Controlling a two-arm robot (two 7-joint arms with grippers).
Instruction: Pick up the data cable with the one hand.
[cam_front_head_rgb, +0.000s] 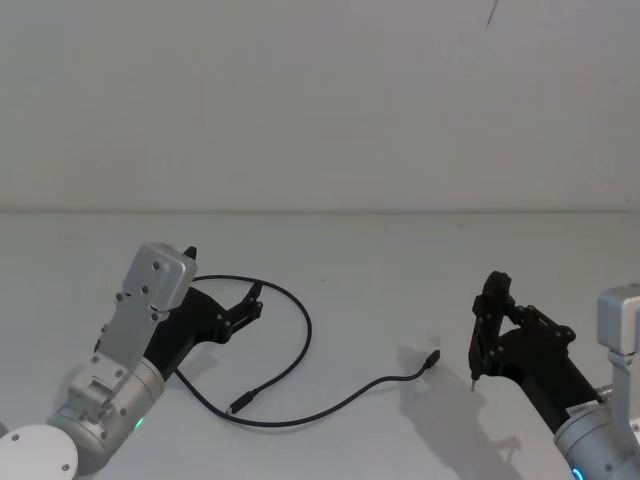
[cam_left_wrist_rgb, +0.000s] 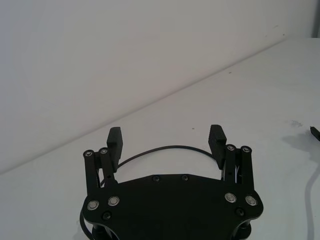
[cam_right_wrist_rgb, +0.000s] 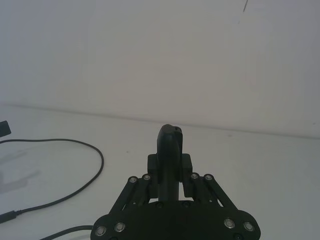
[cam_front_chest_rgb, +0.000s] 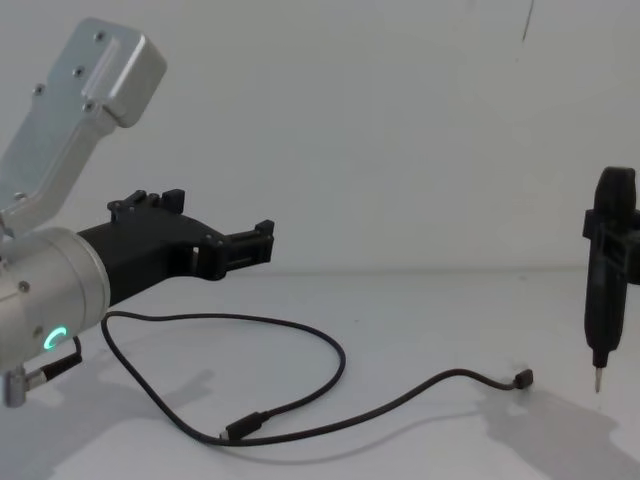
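you have the white table (cam_front_head_rgb: 380, 270) across the lower half of the frame. your left gripper (cam_front_head_rgb: 224, 276) sits at lower left, fingers (cam_left_wrist_rgb: 115, 142) spread wide, gripping nothing, hovering over a loop of the cable (cam_front_head_rgb: 307, 335). your right gripper (cam_front_head_rgb: 494, 295) is at lower right, fingers clamped on a slim upright tool (cam_front_chest_rgb: 598, 310). the cable lies on the table from lower left to centre, one plug near the tool's tip but not touching.
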